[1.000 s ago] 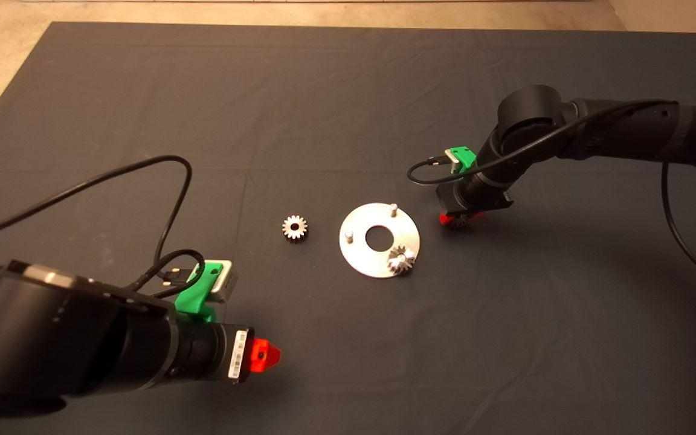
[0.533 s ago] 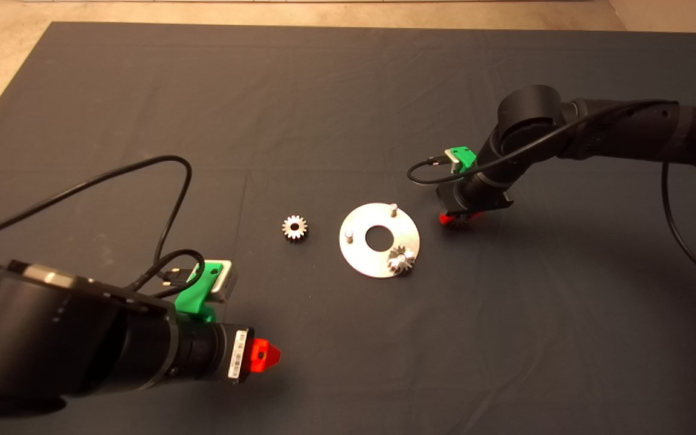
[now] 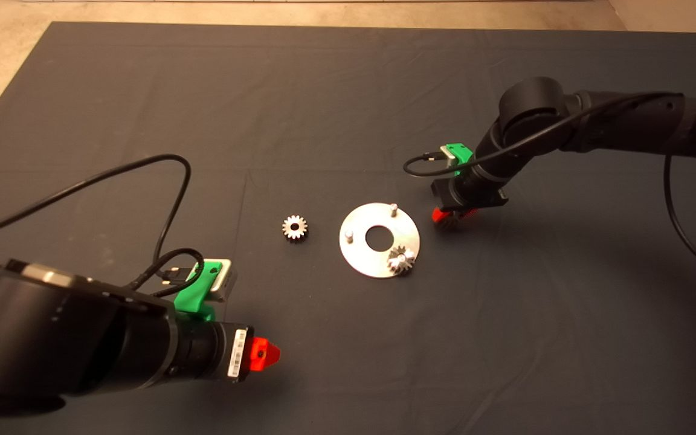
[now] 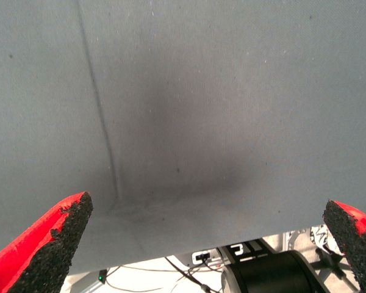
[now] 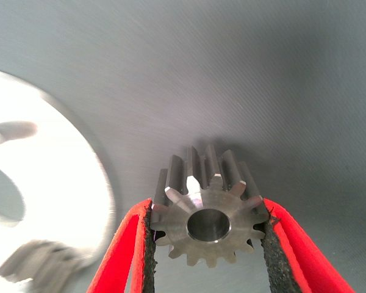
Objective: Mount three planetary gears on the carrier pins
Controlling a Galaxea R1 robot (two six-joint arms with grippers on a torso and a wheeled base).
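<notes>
The right gripper [image 5: 207,238] clamped a gear [image 5: 208,210] beside the disc [image 3: 379,240], its bore toward the wrist camera. One gear [image 3: 401,260] sat pinned; another [image 3: 294,228] lay flat. The left gripper [image 4: 201,244] waited, fingers apart.

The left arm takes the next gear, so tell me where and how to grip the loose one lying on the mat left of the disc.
The loose gear lies flat on the mat, bore up, apart from the disc. Probably best for the left gripper to come straight down and pinch opposite toothed flanks, as the right gripper holds its gear, leaving the bore free for a pin.
</notes>
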